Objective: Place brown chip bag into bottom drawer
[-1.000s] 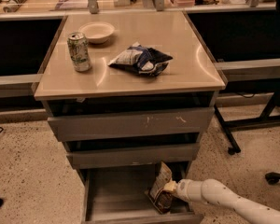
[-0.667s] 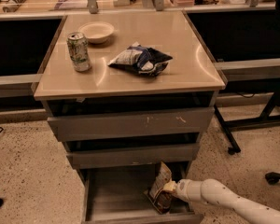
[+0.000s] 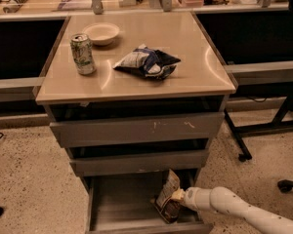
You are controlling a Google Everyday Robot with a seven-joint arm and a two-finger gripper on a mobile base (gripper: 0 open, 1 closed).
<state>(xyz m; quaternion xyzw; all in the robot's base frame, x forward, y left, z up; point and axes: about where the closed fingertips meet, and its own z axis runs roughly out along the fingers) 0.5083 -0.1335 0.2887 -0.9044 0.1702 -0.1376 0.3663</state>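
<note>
Hand: we see the hand [image 3: 179, 198] at about 5 o'clock in the view, low inside the open drawer, at the end of a white arm [image 3: 234, 206] that enters from 4 o'clock.
Hand state: opening at the near edge of the brown chip bag [image 3: 166, 201].
Brown chip bag: we find it upright and slightly tilted inside the bottom drawer [image 3: 119, 204], toward the drawer's 3 o'clock side.
Bottom drawer: pulled out, interior exposed.
Upper drawers: the top drawer [image 3: 136, 129], with scratch marks, and the middle drawer [image 3: 136, 162] both stand slightly ajar.
Surface: the tan surface [image 3: 195, 48] carries a can [image 3: 82, 54] at 9 o'clock, a bowl [image 3: 101, 33] at 11 o'clock and a blue-and-white snack bag [image 3: 147, 63] near its centre.
Spacing: we note all three apart from one another.
</note>
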